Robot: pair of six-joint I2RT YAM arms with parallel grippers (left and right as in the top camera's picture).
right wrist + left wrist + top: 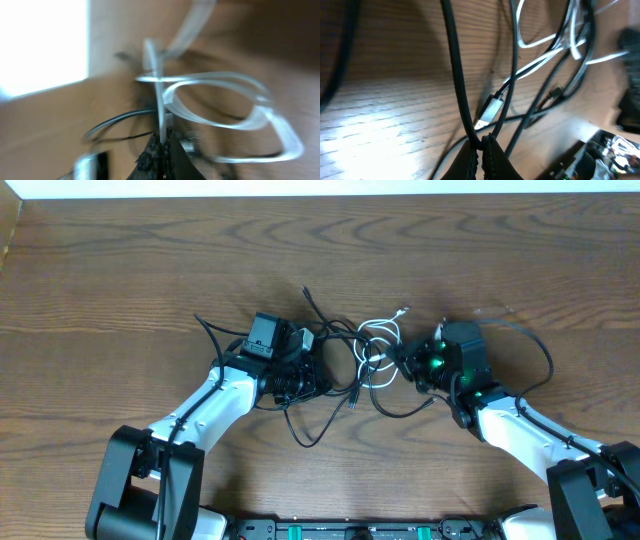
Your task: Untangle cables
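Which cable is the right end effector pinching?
The white cable, the only pale one: it rises from between the closed fingers of the right end effector. The left end effector grips a black cable instead.

We see a dark brown wood-grain counter [120, 270], with a pale white strip [300, 188] running along its far edge.

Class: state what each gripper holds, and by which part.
The left gripper pinches a black cable mid-cord; the right gripper pinches the white cable on a strand beside its loop.
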